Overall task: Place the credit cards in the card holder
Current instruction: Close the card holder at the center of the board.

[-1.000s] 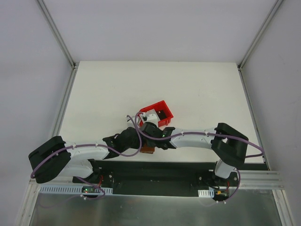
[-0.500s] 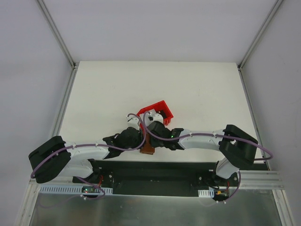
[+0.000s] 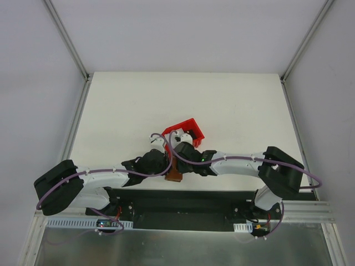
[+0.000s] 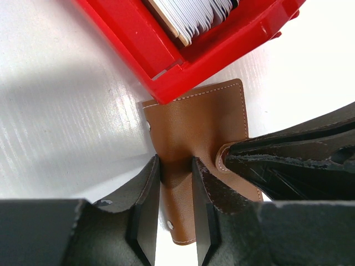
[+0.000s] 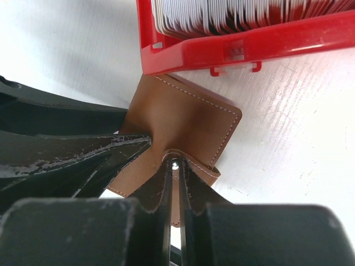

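1. While both tools grip the card holder [image 4: 194, 127], which lies on the table [image 3: 138, 111] tight against the near corner of the red tray [image 5: 238, 47], the step in hand looks to be prising it open.
2. Left gripper [image 4: 173, 169]: clamped across the holder's brown body, anchoring it.
3. Right gripper [image 5: 176, 164]: fingers nearly together, pinching a stitched flap edge.
4. Credit cards [image 5: 222, 14]: packed upright in the tray, none in the holder yet.
5. Judgement: keep the left anchor low and firm. Peel the flap slowly away from the fold. The thin flap may slip from the pinch, and the tray is easily nudged.
6. Against a second ago: the right jaws have narrowed onto the flap, and the right elbow has swung outward.
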